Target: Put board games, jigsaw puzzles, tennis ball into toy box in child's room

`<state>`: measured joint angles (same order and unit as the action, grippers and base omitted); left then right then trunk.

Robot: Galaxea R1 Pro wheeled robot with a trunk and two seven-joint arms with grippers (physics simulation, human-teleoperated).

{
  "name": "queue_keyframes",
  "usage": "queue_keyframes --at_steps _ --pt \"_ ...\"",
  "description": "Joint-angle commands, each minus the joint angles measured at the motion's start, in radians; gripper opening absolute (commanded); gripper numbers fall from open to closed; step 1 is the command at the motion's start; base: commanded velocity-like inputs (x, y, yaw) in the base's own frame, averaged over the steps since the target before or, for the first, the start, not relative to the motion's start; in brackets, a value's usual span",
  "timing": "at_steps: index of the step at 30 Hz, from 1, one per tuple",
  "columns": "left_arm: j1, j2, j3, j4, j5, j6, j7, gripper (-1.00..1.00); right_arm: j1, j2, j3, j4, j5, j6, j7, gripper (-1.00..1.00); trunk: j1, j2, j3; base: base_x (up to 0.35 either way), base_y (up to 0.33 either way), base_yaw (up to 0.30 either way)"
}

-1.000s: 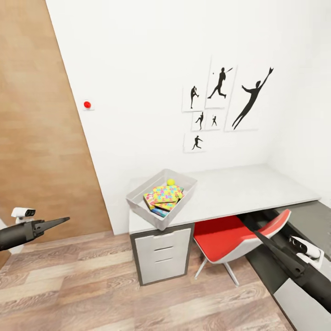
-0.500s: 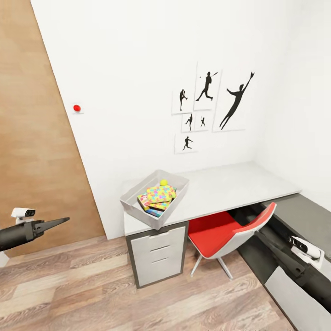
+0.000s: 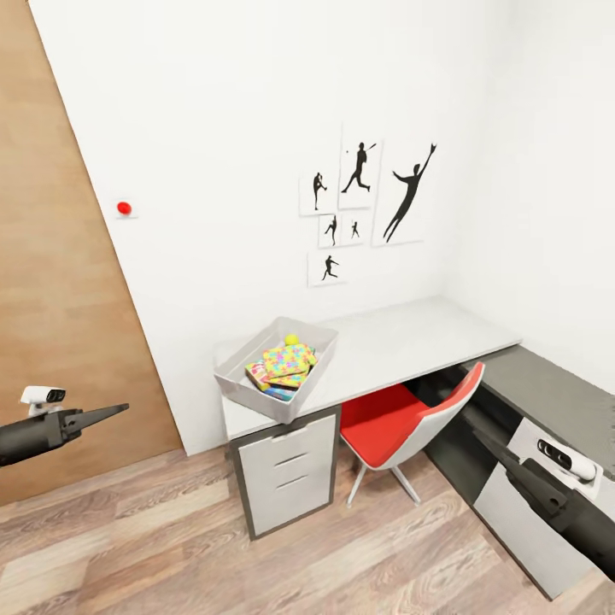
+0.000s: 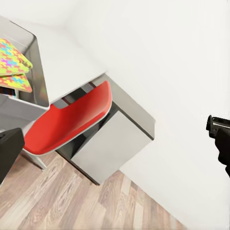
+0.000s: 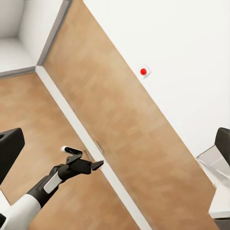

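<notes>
Toy box (image 3: 275,369) sits at the table's (image 3: 401,342) end, jigsaw puzzles (image 3: 284,362) and tennis ball (image 3: 291,340) inside. Left gripper (image 3: 107,412) and right gripper (image 3: 487,442) hang apart, empty; wrist views show fingers spread wide.

The toy box (image 3: 278,369) sits on the left end of the table (image 3: 401,337), holding the jigsaw puzzles (image 3: 288,360) and the tennis ball (image 3: 291,340); a red chair (image 3: 401,420) is tucked under the table; silhouette pictures (image 3: 363,201) hang above the table; the left gripper (image 3: 111,412) and right gripper (image 3: 483,440) are held well short of the table, over the wood floor (image 3: 171,538).
</notes>
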<state>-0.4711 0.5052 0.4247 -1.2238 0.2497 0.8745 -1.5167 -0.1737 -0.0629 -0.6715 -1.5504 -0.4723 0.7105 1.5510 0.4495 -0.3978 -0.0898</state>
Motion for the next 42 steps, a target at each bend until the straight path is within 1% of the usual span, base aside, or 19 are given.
queue_keyframes --at_steps 1,15,24,42 --pt "0.0 0.0 0.0 0.0 0.0 0.011 -0.003 1.0 -0.001 0.0 0.0 0.0 0.0 0.011 0.003 1.0 0.001 -0.002 -0.001 -0.098 0.258 -0.206" --pt "0.0 0.001 0.0 0.001 0.001 0.011 -0.003 1.0 -0.001 0.0 0.0 0.0 0.0 0.011 0.003 1.0 0.001 -0.002 0.016 -0.035 0.232 -0.206" --pt "-0.001 0.001 0.0 0.0 0.001 0.011 -0.003 1.0 -0.001 0.0 0.0 0.0 0.0 0.011 0.003 1.0 0.001 -0.002 0.027 0.045 0.219 -0.206" --pt "0.0 0.001 0.0 0.001 0.001 0.011 -0.003 1.0 -0.001 0.0 -0.001 0.0 0.0 0.011 0.003 1.0 0.001 -0.002 0.049 0.009 0.024 -0.206"
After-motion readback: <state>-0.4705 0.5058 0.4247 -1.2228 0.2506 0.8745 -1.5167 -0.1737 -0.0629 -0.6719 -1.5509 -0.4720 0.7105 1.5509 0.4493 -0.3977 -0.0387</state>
